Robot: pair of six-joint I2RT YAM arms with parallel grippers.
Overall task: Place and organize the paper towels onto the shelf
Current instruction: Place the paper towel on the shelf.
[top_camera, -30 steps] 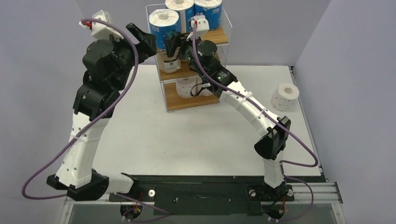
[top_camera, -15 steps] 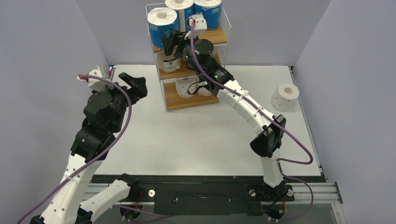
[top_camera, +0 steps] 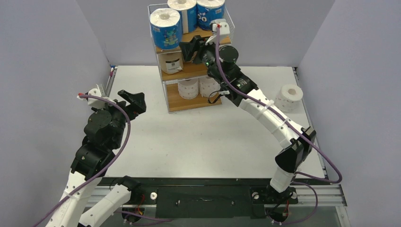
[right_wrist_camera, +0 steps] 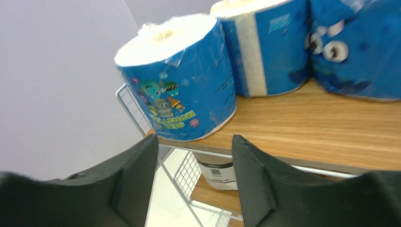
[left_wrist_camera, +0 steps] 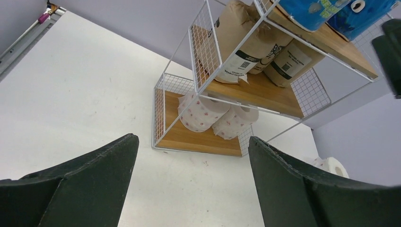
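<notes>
L gripper [top_camera: 134, 98] is hanging wide open w/ nothing in it, left of the shelf [top_camera: 191, 103]. R gripper [top_camera: 190, 48] is hovering open & empty at the front of the top tier, by the blue rolls [top_camera: 165, 27]. Tan rolls [top_camera: 172, 61] are sitting on the mid tier, two white rolls [top_camera: 189, 87] on the bottom, and one white roll [top_camera: 289, 97] is lying on the table [top_camera: 213, 137], well right of the shelf.

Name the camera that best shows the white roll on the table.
The top view: the white roll sits whole, right of the shelf. The left wrist view catches only part past a finger. The right wrist view misses it.
</notes>
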